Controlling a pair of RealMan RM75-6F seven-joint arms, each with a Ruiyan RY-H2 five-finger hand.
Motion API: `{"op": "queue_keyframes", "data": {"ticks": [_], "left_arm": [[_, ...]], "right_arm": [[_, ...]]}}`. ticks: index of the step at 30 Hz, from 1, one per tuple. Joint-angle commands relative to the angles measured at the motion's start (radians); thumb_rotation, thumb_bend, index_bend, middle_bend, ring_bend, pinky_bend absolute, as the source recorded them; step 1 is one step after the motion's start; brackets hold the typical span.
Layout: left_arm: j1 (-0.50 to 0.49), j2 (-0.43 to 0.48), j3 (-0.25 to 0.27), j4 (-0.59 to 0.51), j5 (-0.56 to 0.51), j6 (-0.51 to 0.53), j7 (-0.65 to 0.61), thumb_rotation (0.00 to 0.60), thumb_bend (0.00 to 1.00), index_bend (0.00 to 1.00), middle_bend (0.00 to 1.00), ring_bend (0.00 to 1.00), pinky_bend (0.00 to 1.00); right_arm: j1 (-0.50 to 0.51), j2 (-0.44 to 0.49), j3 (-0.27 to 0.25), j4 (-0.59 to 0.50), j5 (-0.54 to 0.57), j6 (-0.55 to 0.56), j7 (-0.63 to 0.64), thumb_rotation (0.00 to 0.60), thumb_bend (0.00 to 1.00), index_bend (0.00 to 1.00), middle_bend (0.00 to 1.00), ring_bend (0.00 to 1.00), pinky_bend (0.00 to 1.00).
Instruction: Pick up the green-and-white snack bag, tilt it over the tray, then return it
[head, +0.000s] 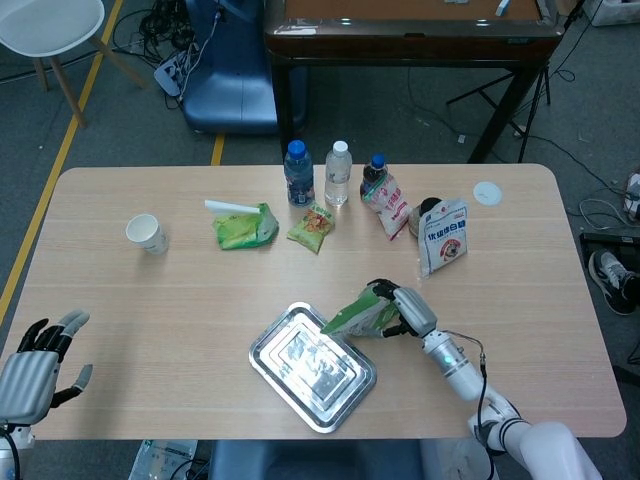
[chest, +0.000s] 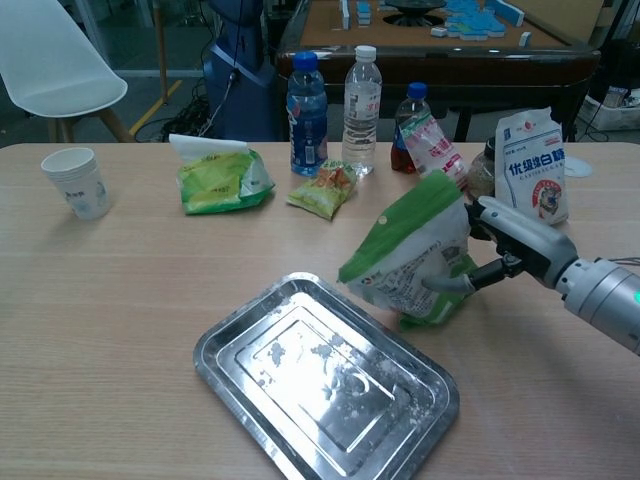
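Head view: we note the right hand gripping the bag, tilted beside the tray. The left hand hangs open off the table edge.

Chest view: we see the bag leaning over the tray's far corner.

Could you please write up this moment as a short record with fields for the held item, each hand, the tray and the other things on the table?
held item: green-and-white snack bag, tilted, its top corner pointing toward the tray
right hand: right hand grips the bag from its right side
left hand: left hand at the table's near left corner, fingers apart, holding nothing
tray: metal tray, lying flat, with pale residue inside
behind: three bottles, paper cup, several other snack bags
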Motion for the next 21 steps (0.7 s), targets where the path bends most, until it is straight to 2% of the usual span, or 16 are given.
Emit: {"op": "queue_keyframes", "data": {"ticks": [1, 14, 21], "left_arm": [[0.000, 0.000, 0.001, -0.001, 0.001, 0.000, 0.001, 0.600, 0.33, 0.15, 0.14, 0.21, 0.07], [-0.008, 0.000, 0.004, -0.013, 0.011, -0.007, 0.014, 0.600, 0.33, 0.15, 0.14, 0.21, 0.07], [-0.012, -0.002, 0.006, -0.014, 0.017, -0.012, 0.014, 0.600, 0.33, 0.15, 0.14, 0.21, 0.07]], "right_arm": [[-0.009, 0.009, -0.005, -0.007, -0.003, 0.009, 0.004, 0.600, 0.02, 0.41, 0.36, 0.20, 0.28], [-0.105, 0.095, -0.030, -0.079, -0.007, 0.099, 0.003, 0.600, 0.02, 0.41, 0.36, 0.20, 0.28], [-0.141, 0.140, -0.018, -0.114, 0.012, 0.114, -0.038, 0.600, 0.02, 0.41, 0.36, 0.20, 0.28]]}}
